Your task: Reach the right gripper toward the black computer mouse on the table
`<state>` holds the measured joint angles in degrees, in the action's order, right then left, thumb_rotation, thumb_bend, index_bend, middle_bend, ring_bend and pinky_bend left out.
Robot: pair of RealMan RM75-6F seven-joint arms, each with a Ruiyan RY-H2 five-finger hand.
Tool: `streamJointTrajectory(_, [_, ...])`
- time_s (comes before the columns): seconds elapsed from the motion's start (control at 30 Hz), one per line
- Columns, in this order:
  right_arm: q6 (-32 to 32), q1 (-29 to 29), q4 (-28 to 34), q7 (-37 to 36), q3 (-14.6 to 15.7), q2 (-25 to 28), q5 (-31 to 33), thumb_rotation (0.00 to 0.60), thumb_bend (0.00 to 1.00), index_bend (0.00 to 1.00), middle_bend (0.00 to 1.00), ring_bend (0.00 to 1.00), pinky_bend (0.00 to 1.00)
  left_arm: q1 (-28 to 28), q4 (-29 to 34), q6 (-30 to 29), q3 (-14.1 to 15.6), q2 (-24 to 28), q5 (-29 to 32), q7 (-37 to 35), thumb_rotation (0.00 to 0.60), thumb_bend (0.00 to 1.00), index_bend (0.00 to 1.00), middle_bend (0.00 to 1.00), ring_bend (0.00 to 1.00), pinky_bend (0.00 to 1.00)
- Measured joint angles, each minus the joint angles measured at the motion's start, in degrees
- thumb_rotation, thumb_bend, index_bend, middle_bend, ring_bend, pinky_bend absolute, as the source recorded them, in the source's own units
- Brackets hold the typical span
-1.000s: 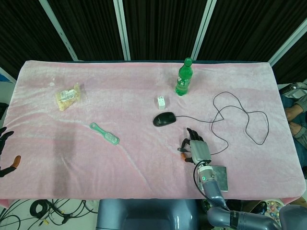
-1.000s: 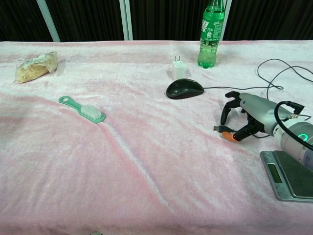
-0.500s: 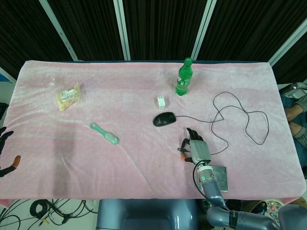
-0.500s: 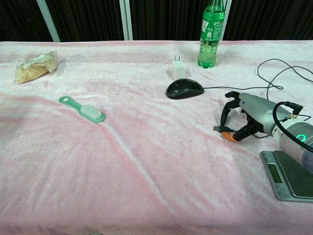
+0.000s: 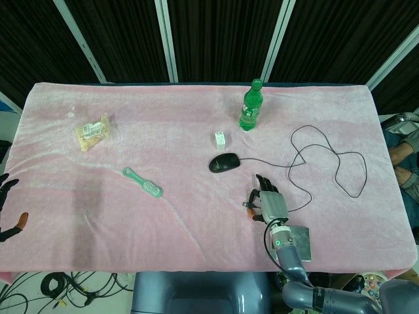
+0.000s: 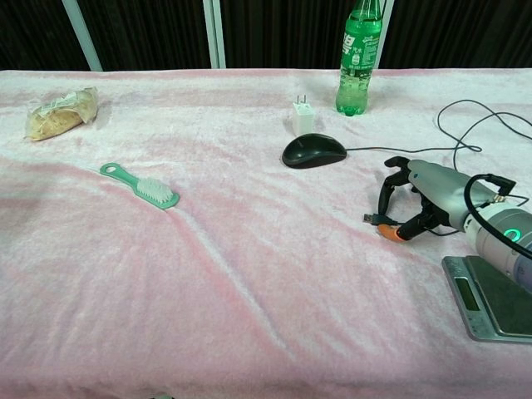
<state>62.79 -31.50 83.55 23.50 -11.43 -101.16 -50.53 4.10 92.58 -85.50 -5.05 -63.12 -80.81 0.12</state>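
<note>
left hand point(image 5: 8, 209) half cut off at frame edge

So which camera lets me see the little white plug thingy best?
The chest view. There the small white plug-in charger looks bigger, and its metal prongs show sticking up, just behind the black computer mouse. The head view shows it from above as a tiny white block, prongs too small to tell.

My head view looks steeply down from high up; my chest view sits low and nearer, both sharing the right hand point(image 5: 267, 201) point(image 6: 416, 199).
</note>
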Motion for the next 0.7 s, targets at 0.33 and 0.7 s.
streamJointTrajectory(0.33, [-0.59, -0.04, -0.07, -1.86, -0.69, 0.4, -0.78, 0.6, 0.34, 0.59, 0.04, 0.04, 0.16, 0.0, 0.1, 0.08, -0.02, 0.07, 0.12, -0.06, 0.6, 0.34, 0.16, 0.06, 0.0, 0.0])
streamJointTrajectory(0.7, [-1.71, -0.95, 5.8, -3.67, -3.17, 6.23, -3.47, 0.6, 0.35, 0.59, 0.04, 0.04, 0.16, -0.02, 0.21, 0.06, 0.04, 0.11, 0.01, -0.19, 0.6, 0.34, 0.16, 0.06, 0.0, 0.0])
